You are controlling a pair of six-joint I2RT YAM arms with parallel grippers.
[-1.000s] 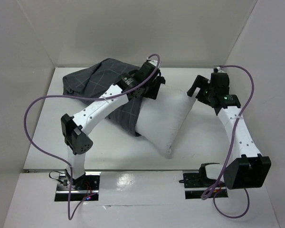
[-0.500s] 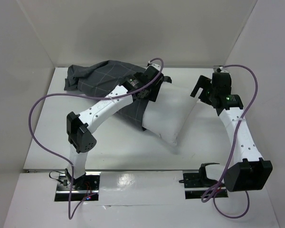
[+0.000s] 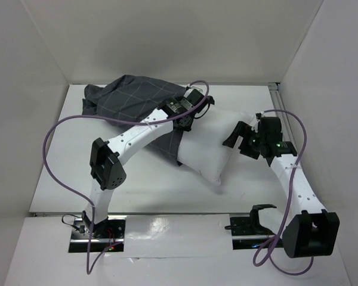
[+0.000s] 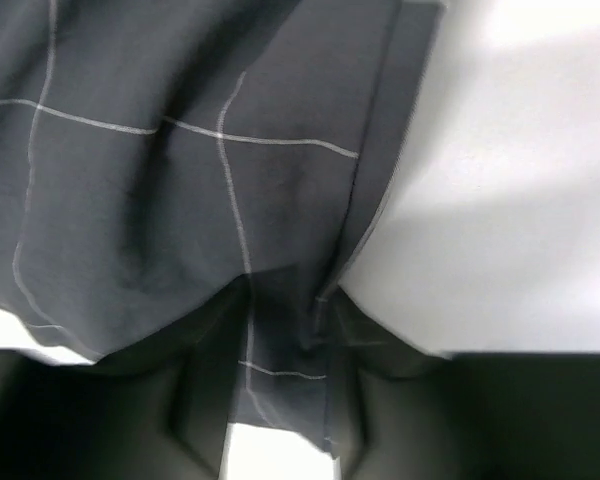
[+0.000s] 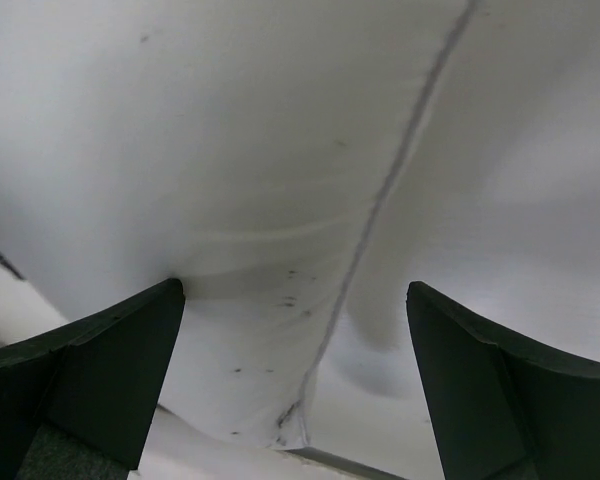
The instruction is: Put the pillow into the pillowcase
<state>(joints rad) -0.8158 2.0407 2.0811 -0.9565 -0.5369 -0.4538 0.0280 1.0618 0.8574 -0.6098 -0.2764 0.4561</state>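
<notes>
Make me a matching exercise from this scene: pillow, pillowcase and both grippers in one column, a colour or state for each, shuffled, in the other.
Column one:
1. pillow
2. pillowcase
3. left gripper
4. right gripper

Column two:
A. jaws wide apart, one finger on each side of a white seamed corner
B. dark grey with a thin light grid
C. plain white and puffy
D. dark checked cloth gathered between its fingers

Pairs: 1-C, 2-B, 3-D, 4-A

White table (image 3: 149, 190) between plain white walls (image 3: 167, 42)
</notes>
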